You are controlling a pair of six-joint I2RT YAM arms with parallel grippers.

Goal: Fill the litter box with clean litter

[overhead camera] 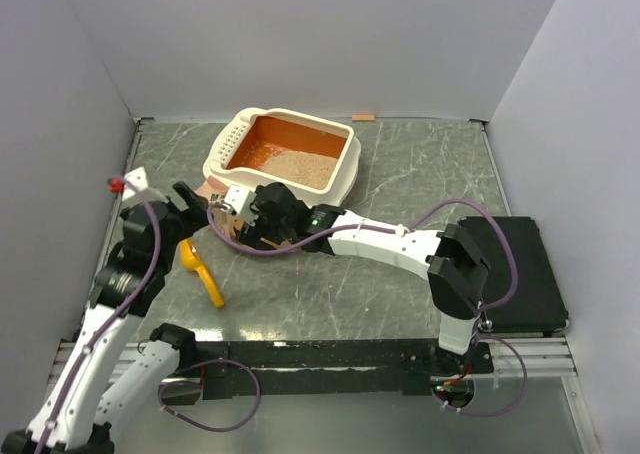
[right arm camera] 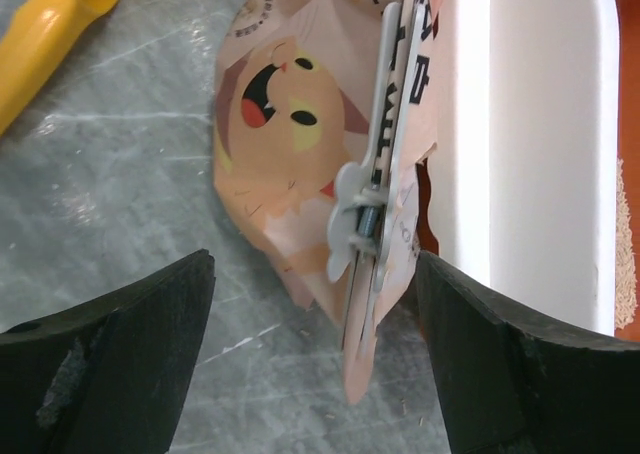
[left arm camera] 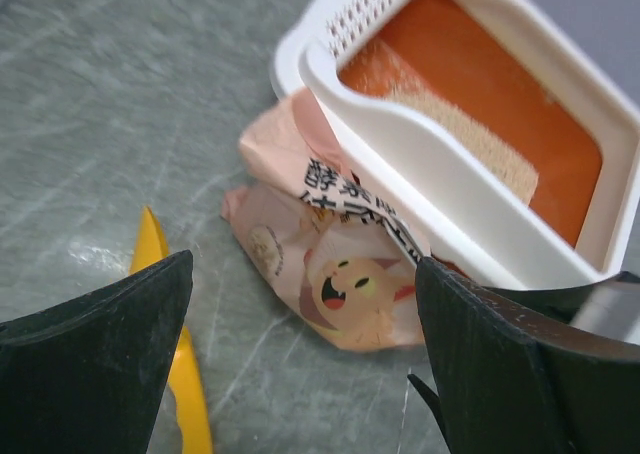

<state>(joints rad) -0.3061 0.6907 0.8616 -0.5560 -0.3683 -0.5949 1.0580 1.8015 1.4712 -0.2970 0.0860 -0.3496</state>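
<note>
The litter box (overhead camera: 290, 115) stands at the back middle, cream-white outside and orange inside, with pale beige clean litter (overhead camera: 305, 167) heaped at its near end. A crinkled cat-print paper bag (right arm camera: 280, 144) lies against the box's white wall (right arm camera: 520, 124), its top held by a grey clip (right arm camera: 375, 184). My right gripper (right arm camera: 315, 374) is open, and the clipped edge of the bag stands between its fingers without touching them. My left gripper (left arm camera: 300, 364) is open just short of the bag (left arm camera: 330, 264), with the bag in view between its fingers. Box rim (left arm camera: 400, 144) and litter (left arm camera: 470, 139) show beyond.
A yellow scoop (overhead camera: 203, 272) lies on the table left of the bag, close to my left gripper (overhead camera: 187, 202). The right arm reaches across the table's middle to its gripper (overhead camera: 240, 214). A flat black box (overhead camera: 520, 274) sits at the right edge. Walls enclose three sides.
</note>
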